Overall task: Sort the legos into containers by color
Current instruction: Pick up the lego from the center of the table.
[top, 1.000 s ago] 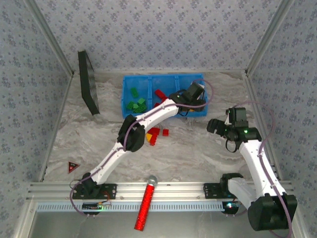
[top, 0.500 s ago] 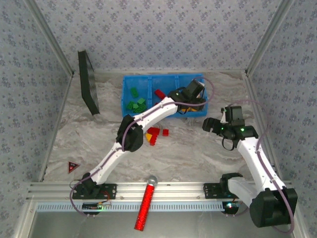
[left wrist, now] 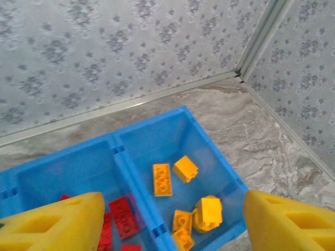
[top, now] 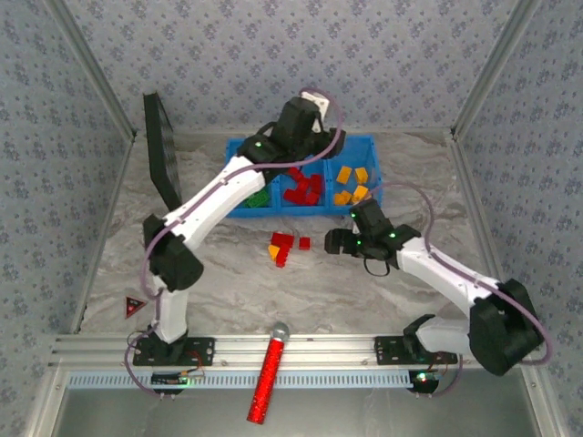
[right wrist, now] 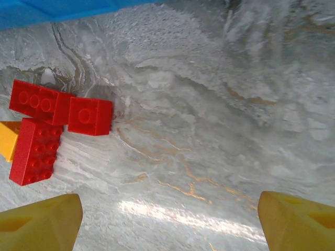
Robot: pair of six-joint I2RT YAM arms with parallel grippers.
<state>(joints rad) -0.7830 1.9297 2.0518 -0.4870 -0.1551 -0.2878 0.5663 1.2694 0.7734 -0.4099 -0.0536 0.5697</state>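
Left hand (left wrist: 172, 222) spread empty above the blue tray (left wrist: 172, 141); right hand (right wrist: 170, 209), open wider, near loose red bricks (right wrist: 34, 151). Mostly sorted; those three and one yellow brick (right wrist: 8, 138) left on bench (right wrist: 220, 94).

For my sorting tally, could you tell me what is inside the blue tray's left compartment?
A few green legos show at its near edge; the left arm covers the rest, so no count is possible.

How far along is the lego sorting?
Mostly done: the blue tray holds green bricks at left, red bricks in the middle, yellow-orange bricks at right. Nothing is in hand; the left gripper hovers open over the tray, the right gripper open near the leftovers. Left: three loose red bricks and one yellow brick on the table.
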